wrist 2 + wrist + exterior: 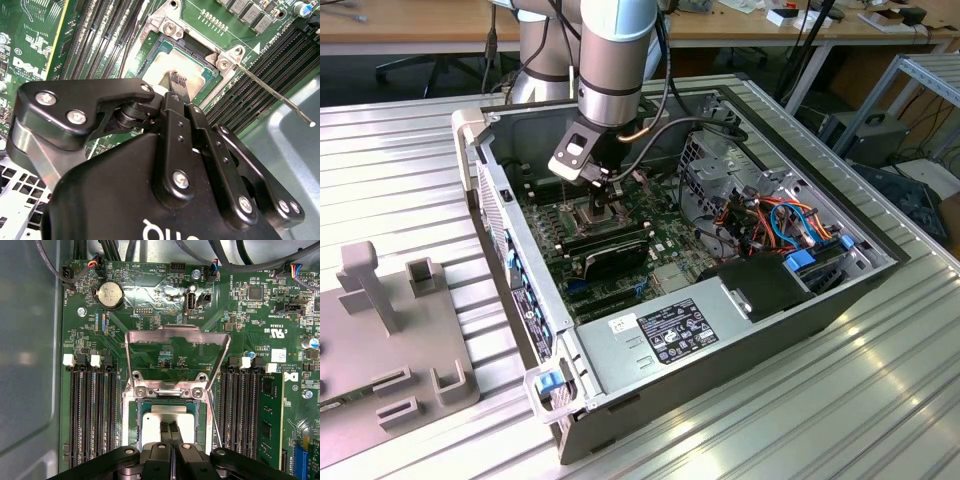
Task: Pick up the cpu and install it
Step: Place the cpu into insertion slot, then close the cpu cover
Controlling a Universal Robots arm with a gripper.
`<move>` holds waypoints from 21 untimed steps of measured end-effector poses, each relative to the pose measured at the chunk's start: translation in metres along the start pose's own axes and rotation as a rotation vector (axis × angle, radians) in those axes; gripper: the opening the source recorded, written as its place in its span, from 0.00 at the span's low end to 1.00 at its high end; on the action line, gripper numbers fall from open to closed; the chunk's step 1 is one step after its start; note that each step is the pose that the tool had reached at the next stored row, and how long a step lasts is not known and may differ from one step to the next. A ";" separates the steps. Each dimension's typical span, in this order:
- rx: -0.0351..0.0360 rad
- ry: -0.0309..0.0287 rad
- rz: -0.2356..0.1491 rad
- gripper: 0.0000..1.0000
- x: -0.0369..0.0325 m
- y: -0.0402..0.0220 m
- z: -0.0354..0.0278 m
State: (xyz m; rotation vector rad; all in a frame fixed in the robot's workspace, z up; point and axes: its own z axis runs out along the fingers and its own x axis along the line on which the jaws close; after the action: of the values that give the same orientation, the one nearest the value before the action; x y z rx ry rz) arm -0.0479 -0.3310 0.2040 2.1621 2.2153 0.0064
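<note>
The gripper (603,192) hung inside the open computer case (740,372), which lay on a ribbed aluminium table (840,420). Wooden desks (420,22) stood behind it in the room. In both wrist views we saw its fingertips (163,429) pressed together, pinching nothing, directly over the cpu (150,421). The cpu lay flat in the socket under the gripper; whether the tips touched it, we could not tell. Just beyond the gripper the metal load frame (177,335) stood lifted open. Memory slots (90,410) ran on both sides of the gripper on the green motherboard (165,295).
</note>
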 end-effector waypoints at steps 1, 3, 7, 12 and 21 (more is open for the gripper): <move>-0.0001 0.0000 0.000 0.11 0.0000 0.0000 0.0000; -0.0006 0.0007 0.000 0.11 0.0001 0.0001 -0.0010; -0.0003 0.0003 0.000 0.11 -0.0002 0.0003 -0.0074; -0.0002 0.0001 0.000 0.11 -0.0006 0.0007 -0.0192; -0.0003 0.0045 0.000 0.11 -0.0006 0.0007 -0.0200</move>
State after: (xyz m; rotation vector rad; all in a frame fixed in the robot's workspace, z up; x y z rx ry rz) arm -0.0479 -0.3310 0.2240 2.1643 2.2173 0.0116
